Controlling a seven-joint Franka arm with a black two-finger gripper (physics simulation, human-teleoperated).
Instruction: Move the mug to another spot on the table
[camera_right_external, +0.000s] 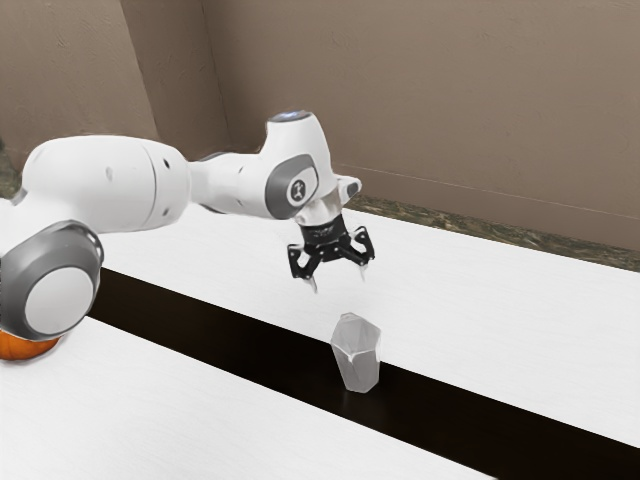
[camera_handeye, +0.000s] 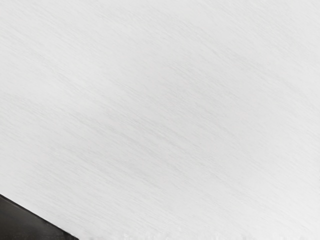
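Hovering above the table (camera_right_external: 500, 300), the gripper (camera_right_external: 338, 276) hangs with its fingers (camera_right_external: 305, 262) spread and nothing between them; released, no contact with anything. The mug (camera_right_external: 355, 355) stands upright on the dark band (camera_right_external: 200, 330) that runs across the white tabletop, below the gripper and a little toward the exterior view's right. It is pale and faceted; I cannot make out a handle. The wrist view looks down on bare white table (camera_handeye: 160, 110) with one corner of the dark band (camera_handeye: 25, 225), so the hand is judged not yet centred over the mug. Step in hand, by my reading: the approach before the grasp. To do it well, shift the hand across until the mug's rim lies between the open fingers, and only then descend; coming down from the present offset risks a fingertip landing on the rim and tipping it. Keep the jaws wide until both fingers are past the rim, one on each side of the wall or body. Close on flat facets rather than edges, since the faceted side could twist in the grip. Lift clear before travelling; any bare patch of white table will serve as the new spot.
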